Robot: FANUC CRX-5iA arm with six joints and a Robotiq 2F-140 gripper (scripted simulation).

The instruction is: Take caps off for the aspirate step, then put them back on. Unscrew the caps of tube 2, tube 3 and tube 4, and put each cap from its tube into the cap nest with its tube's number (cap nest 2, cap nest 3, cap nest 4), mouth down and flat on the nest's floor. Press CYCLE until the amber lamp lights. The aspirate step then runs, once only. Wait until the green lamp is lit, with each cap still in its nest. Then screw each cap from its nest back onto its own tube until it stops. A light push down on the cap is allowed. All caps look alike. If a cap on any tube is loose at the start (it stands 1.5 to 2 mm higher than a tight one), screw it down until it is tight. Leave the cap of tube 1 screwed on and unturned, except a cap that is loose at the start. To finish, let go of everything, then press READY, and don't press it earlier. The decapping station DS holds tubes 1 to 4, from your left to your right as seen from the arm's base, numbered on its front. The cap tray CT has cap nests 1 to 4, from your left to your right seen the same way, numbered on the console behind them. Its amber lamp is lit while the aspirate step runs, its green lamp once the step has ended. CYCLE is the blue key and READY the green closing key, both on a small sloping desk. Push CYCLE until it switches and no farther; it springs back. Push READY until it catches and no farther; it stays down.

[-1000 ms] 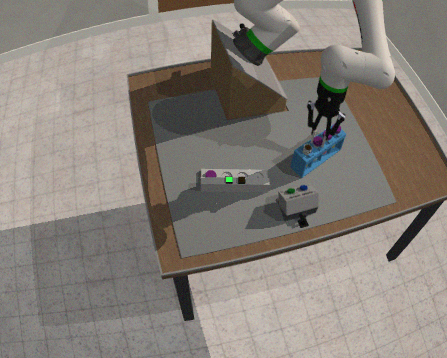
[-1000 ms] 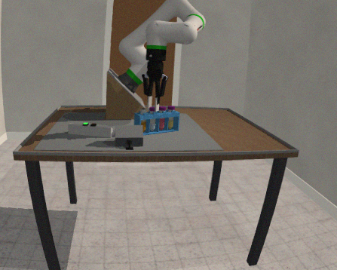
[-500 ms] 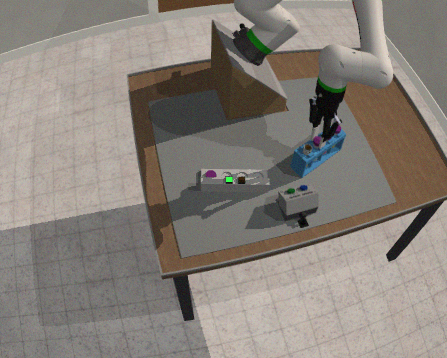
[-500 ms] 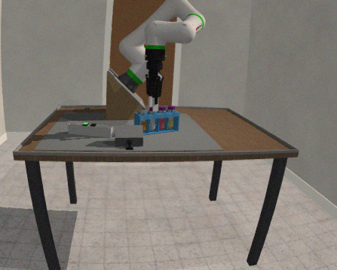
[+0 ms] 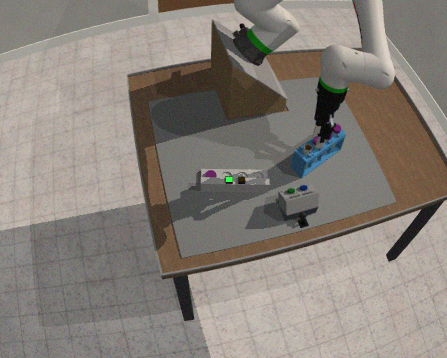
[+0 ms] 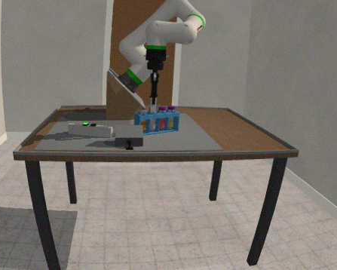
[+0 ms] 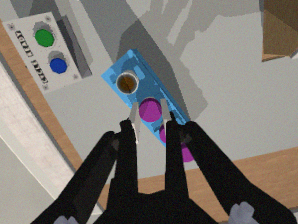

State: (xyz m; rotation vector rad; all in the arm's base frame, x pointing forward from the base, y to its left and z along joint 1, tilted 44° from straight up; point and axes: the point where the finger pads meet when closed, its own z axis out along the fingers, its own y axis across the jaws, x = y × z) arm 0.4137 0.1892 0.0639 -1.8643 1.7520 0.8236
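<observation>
The blue decapping station (image 5: 305, 163) (image 6: 157, 124) (image 7: 114, 75) stands at the right of the grey mat. My gripper (image 5: 325, 137) (image 6: 153, 107) (image 7: 150, 108) points straight down over it and is shut on the purple cap of tube 3 (image 7: 150, 109), which sits on its tube. Tube 4 (image 5: 309, 148) (image 7: 127, 83) beside it is open, with brown liquid showing. The tubes on the other side carry purple caps (image 5: 337, 128) (image 7: 187, 153). One purple cap (image 5: 210, 173) lies in the end nest of the cap tray (image 5: 257, 181). The green lamp (image 5: 229, 179) (image 6: 85, 123) is lit.
The small sloping desk (image 5: 297, 202) stands near the table's front edge, with the blue CYCLE key (image 5: 302, 188) (image 7: 58, 65) and the green READY key (image 5: 290, 190) (image 7: 44, 37). The arm's brown wedge base (image 5: 245, 85) rises at the back of the table.
</observation>
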